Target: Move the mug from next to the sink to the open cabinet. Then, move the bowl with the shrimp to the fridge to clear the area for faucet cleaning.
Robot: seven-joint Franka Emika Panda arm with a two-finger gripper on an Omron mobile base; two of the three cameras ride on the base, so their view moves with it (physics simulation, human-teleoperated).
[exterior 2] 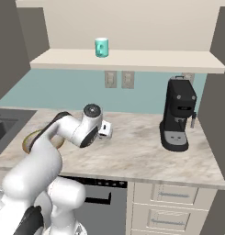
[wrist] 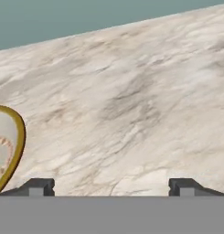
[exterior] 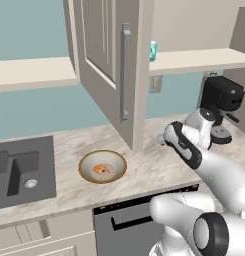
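Glossy teal mug (exterior 2: 101,47) sits up on the pale shelf of the open cabinet (exterior: 108,65). The gripper (wrist: 111,186) hangs over veined marble counter (wrist: 131,105), jaws wide apart, empty. Round tan-rimmed bowl (exterior: 102,166) with the curled orange shrimp (exterior: 100,170) rests beside the dark sink (exterior: 21,172), teal wall behind.

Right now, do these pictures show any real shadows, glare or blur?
Left base view: soft even light, and the tan-rimmed shallow bowl casts almost no shadow on the marble counter. Right base view: the small teal glossy mug looks sharp, without glare. Hand view: the counter's veining looks smeared, and the bowl's rim is cut off at the left edge.
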